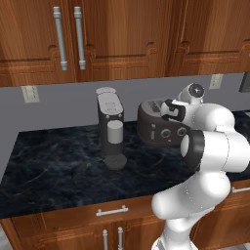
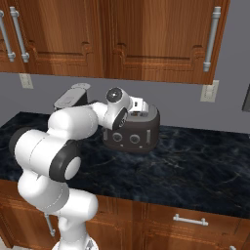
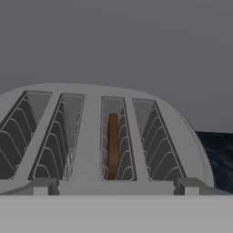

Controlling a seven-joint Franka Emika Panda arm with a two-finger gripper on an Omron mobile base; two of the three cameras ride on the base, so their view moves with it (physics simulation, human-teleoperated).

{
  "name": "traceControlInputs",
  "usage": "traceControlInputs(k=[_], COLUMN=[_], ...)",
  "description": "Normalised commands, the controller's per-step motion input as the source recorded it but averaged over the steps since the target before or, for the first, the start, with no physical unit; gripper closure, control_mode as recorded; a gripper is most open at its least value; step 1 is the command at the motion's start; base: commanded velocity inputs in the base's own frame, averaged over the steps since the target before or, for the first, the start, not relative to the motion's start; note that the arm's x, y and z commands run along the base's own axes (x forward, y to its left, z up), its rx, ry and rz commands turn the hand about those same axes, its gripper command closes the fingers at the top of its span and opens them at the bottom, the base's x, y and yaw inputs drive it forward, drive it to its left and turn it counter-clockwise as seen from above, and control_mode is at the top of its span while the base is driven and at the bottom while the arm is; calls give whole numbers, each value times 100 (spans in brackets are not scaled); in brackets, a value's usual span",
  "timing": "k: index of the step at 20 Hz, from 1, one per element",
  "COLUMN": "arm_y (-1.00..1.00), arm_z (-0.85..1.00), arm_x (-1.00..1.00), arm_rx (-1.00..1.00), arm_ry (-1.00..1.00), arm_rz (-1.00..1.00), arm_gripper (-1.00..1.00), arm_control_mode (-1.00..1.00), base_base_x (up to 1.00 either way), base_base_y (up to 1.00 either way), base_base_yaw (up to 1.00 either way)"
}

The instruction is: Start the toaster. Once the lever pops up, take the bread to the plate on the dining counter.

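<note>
Hand view puts me right above the dark grey, rounded toaster (image 3: 91,136), looking along its top at four wire-lined slots side by side. I see the small dark brown bread slice (image 3: 112,145) standing on edge, low inside the third slot from the left of the frame, just right of centre. The two small grey fingers (image 3: 45,185) rise at the bottom edge, one at lower left and one at lower right, set wide apart with nothing between them, so the gripper (image 3: 116,186) is spread fully and holds nothing.

From the left base view I see the toaster (image 1: 156,128) right of centre on the black marbled worktop (image 1: 58,166), its two round knobs facing me, with my white arm reaching over its top from the lower right. Just beside it, to the left, stands the taller narrow grey coffee machine (image 1: 110,124), apart from the toaster. From the right base view the toaster (image 2: 134,132) sits at centre frame against the grey wall (image 2: 185,105), my wrist resting over its top left. Brown wooden wall cabinets with silver handles (image 1: 122,34) fill the upper frame, and a pale wall outlet (image 1: 30,93) sits at the left.
</note>
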Motion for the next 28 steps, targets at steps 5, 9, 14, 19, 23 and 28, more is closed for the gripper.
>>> traceControlInputs(k=[5, 9, 14, 19, 23, 28], arm_y=[0, 0, 0, 0, 0, 0], arm_z=[0, 0, 0, 0, 0, 0], arm_x=[0, 0, 0, 0, 0, 0], arm_rx=[3, 4, 3, 2, 4, 0], arm_ry=[0, 0, 0, 0, 0, 0], arm_rz=[0, 0, 0, 0, 0, 0], arm_gripper=[-100, -100, -100, -100, -100, -100], arm_control_mode=[-100, -100, -100, -100, -100, -100], base_base_x=[0, 0, 0, 0, 0, 0], base_base_y=[0, 0, 0, 0, 0, 0], base_base_yaw=[0, 0, 0, 0, 0, 0])
